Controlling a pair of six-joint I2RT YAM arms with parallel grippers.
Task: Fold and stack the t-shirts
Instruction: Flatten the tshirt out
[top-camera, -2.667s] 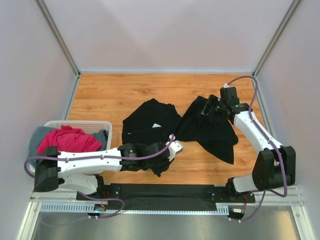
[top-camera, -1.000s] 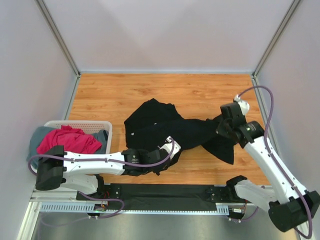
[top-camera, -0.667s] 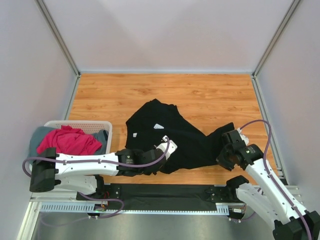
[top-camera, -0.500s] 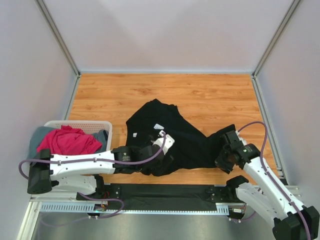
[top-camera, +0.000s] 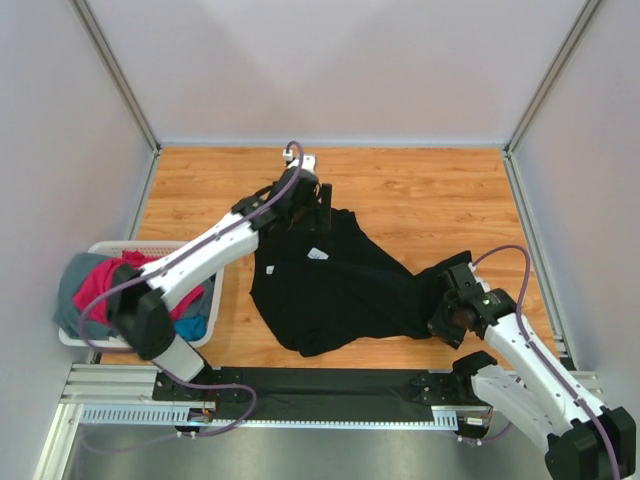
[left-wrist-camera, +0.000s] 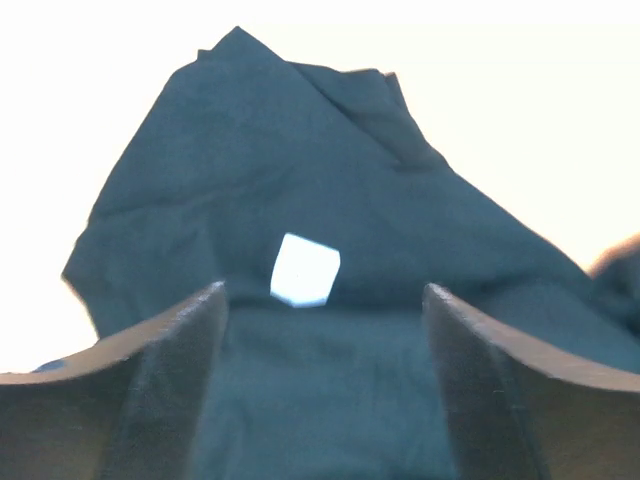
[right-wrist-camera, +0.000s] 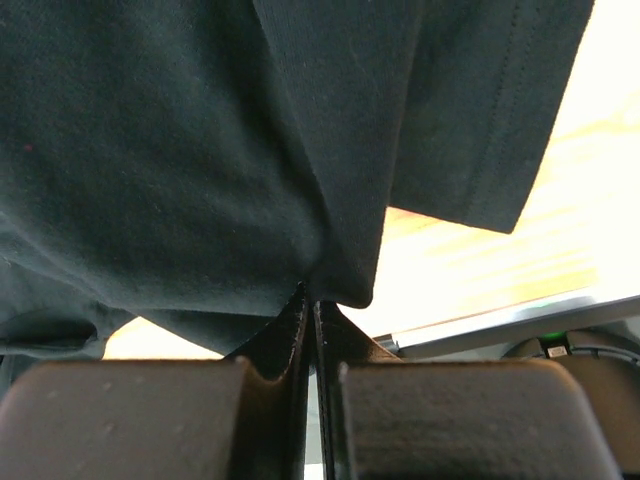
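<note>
The large black t-shirt (top-camera: 340, 285) lies spread on the wooden table, its white neck label (top-camera: 316, 254) facing up. My left gripper (top-camera: 305, 212) hovers over the shirt's far end, near the collar. In the left wrist view it (left-wrist-camera: 322, 300) stands open with only black cloth (left-wrist-camera: 330, 190) and the label (left-wrist-camera: 305, 270) below it. My right gripper (top-camera: 445, 312) is at the shirt's near right corner. In the right wrist view it (right-wrist-camera: 310, 290) is shut on a pinch of the black cloth (right-wrist-camera: 200, 150). Pink (top-camera: 110, 285), blue (top-camera: 192, 326) and grey (top-camera: 75, 280) t-shirts lie in the basket.
The white slotted basket (top-camera: 108, 246) stands at the near left edge, partly under the left arm. Bare wood (top-camera: 430, 190) shows behind and right of the shirt. White walls and metal rails close off the table's sides.
My left gripper let go of the shirt's near hem, opened, and swung to the far side over the collar. The right gripper closed on the shirt and pulled its corner near-right.
</note>
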